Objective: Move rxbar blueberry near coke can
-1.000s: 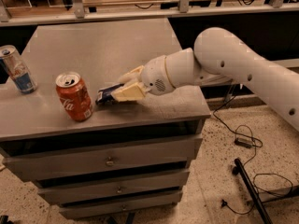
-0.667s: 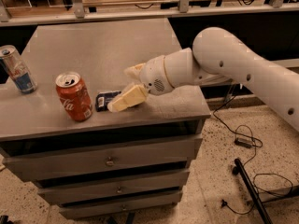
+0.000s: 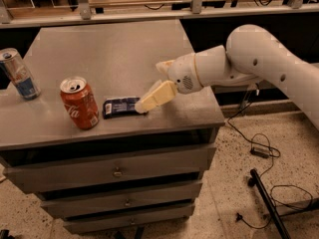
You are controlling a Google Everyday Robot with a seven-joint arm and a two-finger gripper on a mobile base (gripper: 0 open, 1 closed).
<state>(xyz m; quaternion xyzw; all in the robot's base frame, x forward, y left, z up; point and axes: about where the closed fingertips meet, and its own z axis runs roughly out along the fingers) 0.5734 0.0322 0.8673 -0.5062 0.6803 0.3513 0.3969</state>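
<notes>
The rxbar blueberry (image 3: 118,106), a flat dark navy bar with pale lettering, lies flat on the grey cabinet top (image 3: 109,54), just right of the coke can (image 3: 79,102). The can is red with white script and a silver top, and stands upright near the front edge. A small gap separates bar and can. My gripper (image 3: 151,86) is open, just right of the bar. Its lower cream finger (image 3: 155,96) overlaps the bar's right end and its upper finger (image 3: 163,65) stands well apart. Nothing is held between the fingers.
A slim silver-and-blue can (image 3: 19,74) stands at the far left of the cabinet top. The cabinet has drawers (image 3: 117,172) below. A rail and shelf (image 3: 149,4) run behind. Black cables and a stand leg (image 3: 264,193) lie on the speckled floor at right.
The gripper held the bar tilted a second ago. Now the bar lies flat beside the coke can, and the fingers have opened and drawn back to the right.
</notes>
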